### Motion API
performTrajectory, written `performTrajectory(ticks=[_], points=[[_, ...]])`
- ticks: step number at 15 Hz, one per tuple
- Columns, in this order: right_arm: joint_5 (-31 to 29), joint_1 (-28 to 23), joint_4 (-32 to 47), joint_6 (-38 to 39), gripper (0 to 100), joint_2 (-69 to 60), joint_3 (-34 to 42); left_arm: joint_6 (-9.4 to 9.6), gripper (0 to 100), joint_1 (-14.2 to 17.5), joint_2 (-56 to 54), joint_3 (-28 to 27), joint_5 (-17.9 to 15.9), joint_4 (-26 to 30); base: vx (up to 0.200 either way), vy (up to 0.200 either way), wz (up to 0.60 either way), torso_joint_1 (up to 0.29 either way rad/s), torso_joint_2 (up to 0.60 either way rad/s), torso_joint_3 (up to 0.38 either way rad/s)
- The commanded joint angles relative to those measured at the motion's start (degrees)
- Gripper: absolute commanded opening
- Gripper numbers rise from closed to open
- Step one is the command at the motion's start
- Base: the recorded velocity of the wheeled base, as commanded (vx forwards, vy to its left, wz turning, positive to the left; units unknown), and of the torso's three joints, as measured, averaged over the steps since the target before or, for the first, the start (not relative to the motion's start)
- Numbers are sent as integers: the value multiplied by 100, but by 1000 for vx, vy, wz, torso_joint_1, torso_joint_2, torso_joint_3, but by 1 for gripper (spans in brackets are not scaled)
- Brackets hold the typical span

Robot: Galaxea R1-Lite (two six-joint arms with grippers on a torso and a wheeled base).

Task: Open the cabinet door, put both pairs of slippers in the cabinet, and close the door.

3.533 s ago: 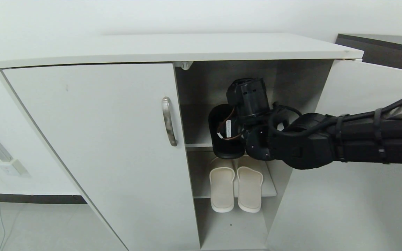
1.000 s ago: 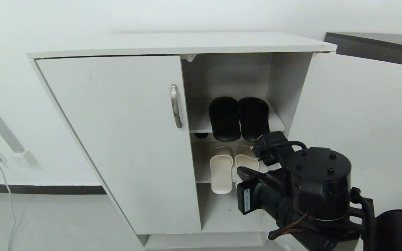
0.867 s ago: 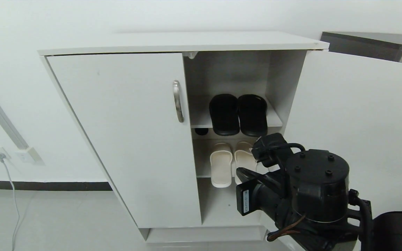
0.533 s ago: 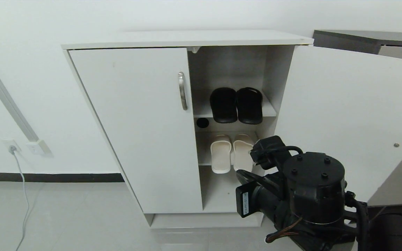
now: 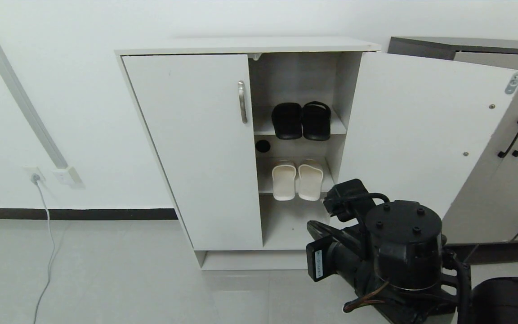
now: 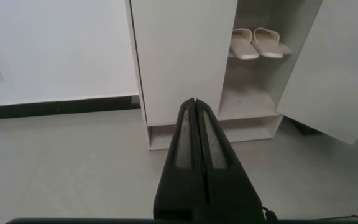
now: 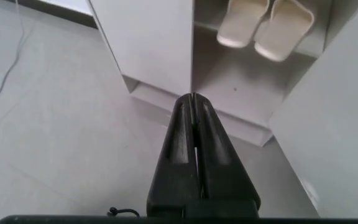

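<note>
**Door not yet shut: three ways closing could fail**

Both pairs sit in the cabinet at centre frame. The black slippers are on the upper shelf, and the white slippers are one level below, their ends seemingly past the shelf edge. The door stands wide open toward the right. The left gripper and right gripper are both pressed closed, holding nothing.

Likely risks:
- The swinging door may catch the white pair and stop ajar.
- The right arm, at lower right, seems to sit in the door's path.
- Closed fingers could slip off the smooth panel.
</note>
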Motion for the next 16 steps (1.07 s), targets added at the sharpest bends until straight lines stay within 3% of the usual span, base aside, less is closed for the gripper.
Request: performTrajectory(ticks=[1, 16], points=[[0, -10, -16, -17, 0, 20, 90, 0, 0, 1, 7, 1, 0, -1, 0, 0, 0, 0, 0, 0], [26, -107, -139, -52, 0, 126, 196, 0, 0, 1, 7, 1, 9, -1, 0, 0, 0, 0, 0, 0]])
